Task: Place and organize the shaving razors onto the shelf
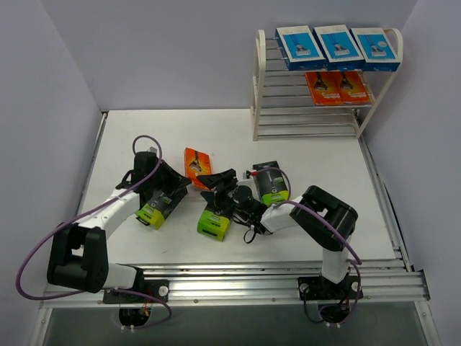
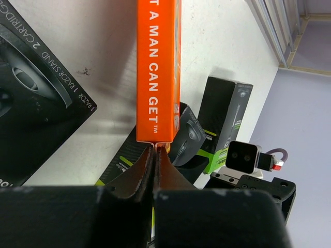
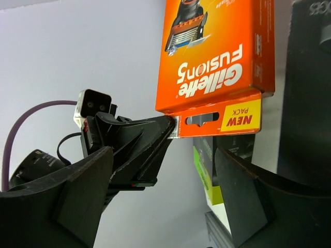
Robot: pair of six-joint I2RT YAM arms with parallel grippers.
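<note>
The shelf (image 1: 263, 86) stands at the back right with three blue razor packs (image 1: 338, 45) on its top tier and two orange ones (image 1: 336, 86) below. My left gripper (image 1: 189, 183) (image 2: 156, 149) is shut on the hang tab of a third orange pack (image 1: 196, 163) (image 2: 158, 67) (image 3: 212, 57), holding it on edge above the table. My right gripper (image 1: 217, 183) (image 3: 165, 178) is open just beside that pack, its fingers (image 3: 77, 191) wide on either side below the tab. Three black packs with lime-green ends (image 1: 154, 210) (image 1: 215, 219) (image 1: 273, 184) lie on the table.
The black packs lie close around both grippers. The left wrist view has one (image 2: 31, 93) under the left gripper and another (image 2: 223, 124) beyond the orange pack. A metal rail (image 1: 288, 277) runs along the near table edge. Walls close in on the left, right and back.
</note>
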